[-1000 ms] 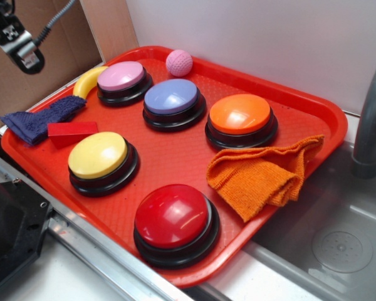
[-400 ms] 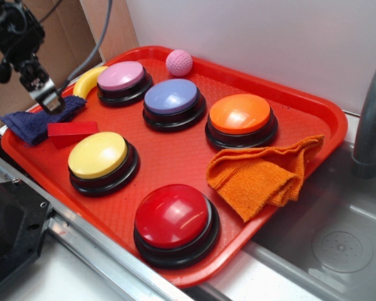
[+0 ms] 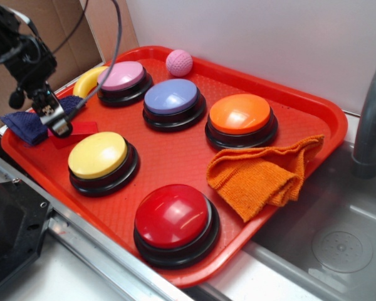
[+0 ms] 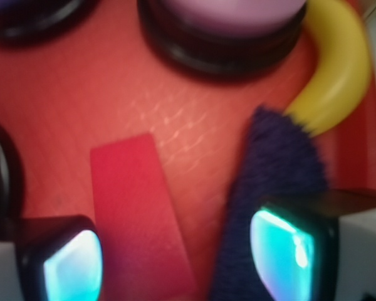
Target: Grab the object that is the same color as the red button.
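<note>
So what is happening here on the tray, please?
The gripper is open and sits low over the small red block at the edge of the red tray, beside the dark blue cloth. The block lies between the fingers but is not gripped yet. It matches the red button, which stands untouched at the near side of the tray.

Arm (image 3: 22, 53) black, blocky links, matte housings. Dark cables (image 3: 106, 47) loop off its top, one thin grey-black lead running down past the wrist. Small round black knob hangs off the side. Gripper (image 3: 55, 119) slim, dark, with white-and-black patterned markings near the tip and a pale end. Wrist view: two fingers (image 4: 62, 260) with black rounded-square frames, glossy pads glowing cyan-turquoise, grey-white body behind each. View is blurred; no screws can be made out.
</note>
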